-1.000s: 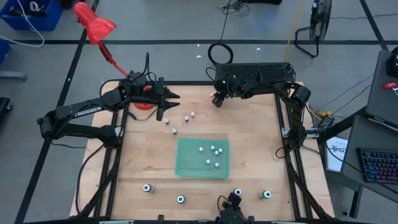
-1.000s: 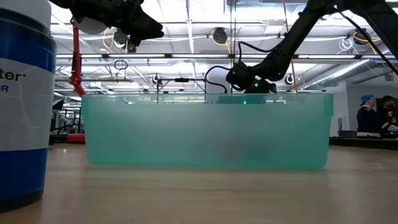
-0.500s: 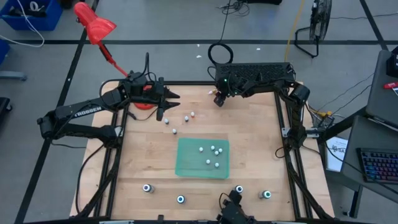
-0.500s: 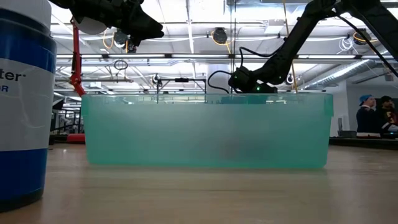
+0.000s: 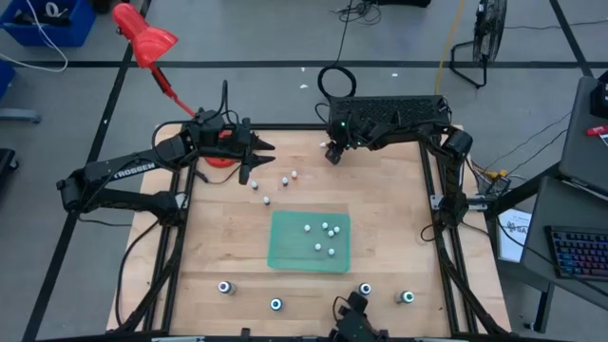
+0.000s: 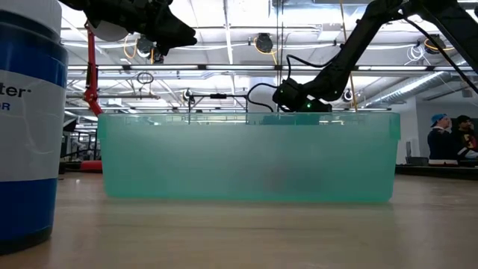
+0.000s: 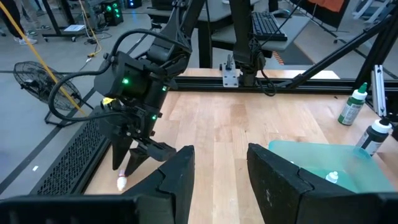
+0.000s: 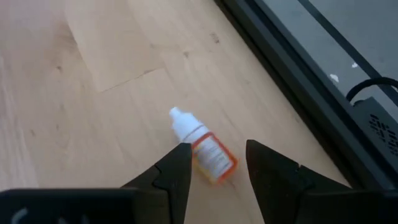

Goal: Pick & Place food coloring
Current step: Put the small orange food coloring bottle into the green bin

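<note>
In the high view the right gripper (image 5: 332,152) hung over the upper middle of the wooden table (image 5: 389,237), close to the far edge. Its wrist view showed the two dark fingers (image 8: 173,174) spread apart with one small bottle (image 8: 202,146) lying on its side on the bare wood beyond them, seen through the gap; white cap, orange-banded label. Nothing was pinched between them, and the bottle lay close to the table's dark edge rail.

The left gripper (image 5: 256,155) sat in the upper left of the high view, its arm stretched in from the left edge. Its wrist view showed its own fingers (image 7: 176,180) parted with open space between them and nothing held (the right arm's gripper (image 7: 127,160) appeared beyond, pointed down at the wood with a small pale bottle (image 7: 122,182) lying just under its tips).

The rest of the food coloring was scattered:
- Six tiny white bottles (image 5: 324,237) lay inside the green tray (image 5: 285,252) at the centre of the high view.
- Four loose bottles (image 5: 284,180) lay on the wood just above and left of the tray, near the left gripper.
- Four dark round jars with teal tops (image 5: 275,305) stood in a row along the bottom edge of the table.

In the low view the translucent green tray (image 6: 246,157) filled the middle of the frame, with a white and blue container (image 6: 26,119) at the far left.
</note>
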### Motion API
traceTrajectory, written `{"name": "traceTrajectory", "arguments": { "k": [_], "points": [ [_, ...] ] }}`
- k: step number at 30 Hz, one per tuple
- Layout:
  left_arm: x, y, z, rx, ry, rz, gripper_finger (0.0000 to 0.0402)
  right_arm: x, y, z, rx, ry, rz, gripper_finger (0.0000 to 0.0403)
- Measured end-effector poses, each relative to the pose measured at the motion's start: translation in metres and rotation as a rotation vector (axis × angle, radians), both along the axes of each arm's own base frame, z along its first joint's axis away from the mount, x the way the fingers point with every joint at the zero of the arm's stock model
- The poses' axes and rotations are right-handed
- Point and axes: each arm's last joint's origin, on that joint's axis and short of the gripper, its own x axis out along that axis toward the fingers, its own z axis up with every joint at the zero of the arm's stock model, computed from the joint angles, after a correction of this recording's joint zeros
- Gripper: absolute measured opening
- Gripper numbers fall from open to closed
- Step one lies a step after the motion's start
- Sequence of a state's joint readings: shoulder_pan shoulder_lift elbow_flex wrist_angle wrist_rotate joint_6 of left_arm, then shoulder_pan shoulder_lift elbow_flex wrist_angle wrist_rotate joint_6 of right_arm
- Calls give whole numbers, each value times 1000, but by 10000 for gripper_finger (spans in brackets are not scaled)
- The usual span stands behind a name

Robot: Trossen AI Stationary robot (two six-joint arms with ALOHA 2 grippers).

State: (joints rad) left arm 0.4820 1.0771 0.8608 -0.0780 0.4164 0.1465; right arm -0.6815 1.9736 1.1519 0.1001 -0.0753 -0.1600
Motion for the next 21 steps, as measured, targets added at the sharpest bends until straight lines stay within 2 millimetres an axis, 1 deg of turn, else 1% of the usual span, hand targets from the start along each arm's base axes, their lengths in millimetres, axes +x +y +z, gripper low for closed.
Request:
{"name": "traceTrajectory", "arguments": {
  "k": [21],
  "points": [
    [0, 0, 0, -2, 0, 0, 149, -3, -4, 1, -2, -7, -11, 141]
  ]
}}
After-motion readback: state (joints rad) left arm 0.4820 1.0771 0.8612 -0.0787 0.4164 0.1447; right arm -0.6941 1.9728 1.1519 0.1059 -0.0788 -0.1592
